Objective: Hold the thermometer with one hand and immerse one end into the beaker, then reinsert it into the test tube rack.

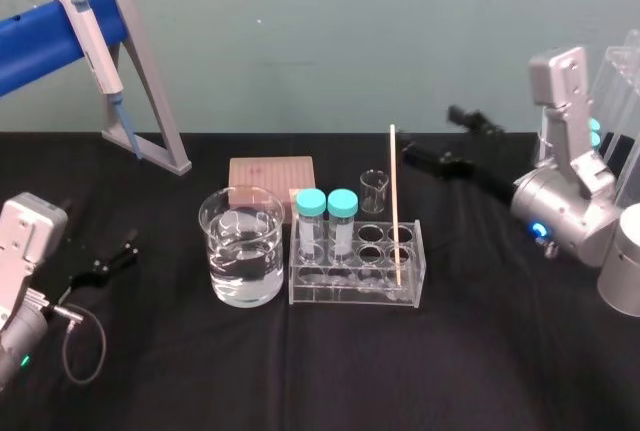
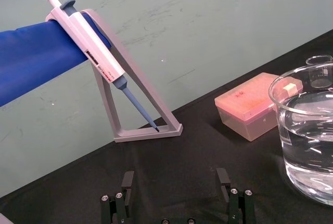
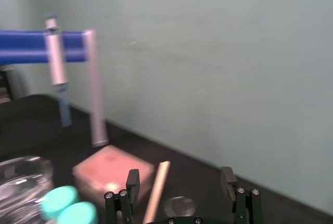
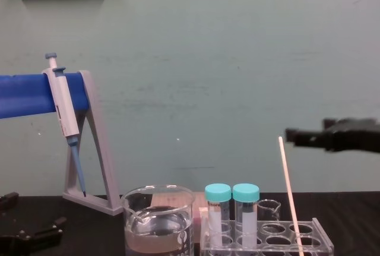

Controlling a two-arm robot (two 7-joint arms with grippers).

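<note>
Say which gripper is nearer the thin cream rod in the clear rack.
Right. Right gripper hovers open beside the thin cream rod; left gripper sits open left of the wide glass beaker.

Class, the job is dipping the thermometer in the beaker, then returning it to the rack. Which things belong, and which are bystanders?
Belong: thermometer, beaker, rack, right gripper (jaws open, right of the thermometer).

Bystanders: pipette, stand, pink box, capped tubes, small beaker, left gripper (parked, left of the beaker).

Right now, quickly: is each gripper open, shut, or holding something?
Left gripper: open, empty, near the beaker.
Right gripper: open, empty, close to the thermometer standing in the test tube rack.
</note>
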